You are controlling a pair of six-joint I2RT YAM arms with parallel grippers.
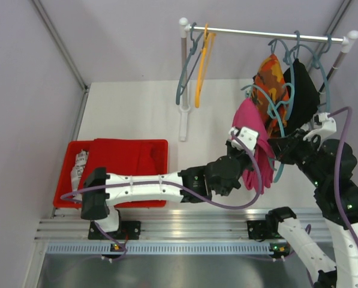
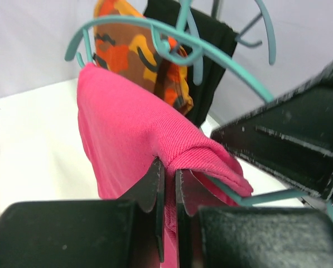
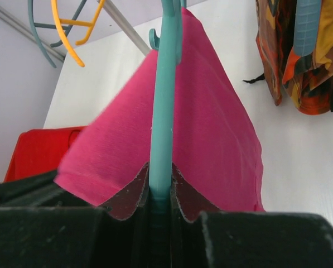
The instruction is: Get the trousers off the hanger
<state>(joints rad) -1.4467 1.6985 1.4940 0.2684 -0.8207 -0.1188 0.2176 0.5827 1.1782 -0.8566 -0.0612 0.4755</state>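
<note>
Magenta pink trousers [image 1: 250, 123] hang draped over a teal hanger [image 1: 279, 171] held away from the rail. My left gripper [image 2: 170, 170] is shut on a fold of this pink cloth [image 2: 127, 128]; in the top view the left gripper [image 1: 258, 151] sits against the trousers. My right gripper [image 3: 160, 178] is shut on the teal hanger's bar [image 3: 162, 111], with pink cloth [image 3: 211, 128] falling on both sides of it. Orange camouflage trousers [image 1: 270, 78] and black trousers [image 1: 303, 90] hang on teal hangers from the rail behind.
A red bin [image 1: 161, 174] at the left holds red trousers [image 1: 122, 159] and a black-and-white patterned pair [image 1: 80, 165]. The rail [image 1: 256, 31] on its white post [image 1: 183, 90] carries empty teal and yellow hangers [image 1: 196, 60]. Grey walls close in the left and the back.
</note>
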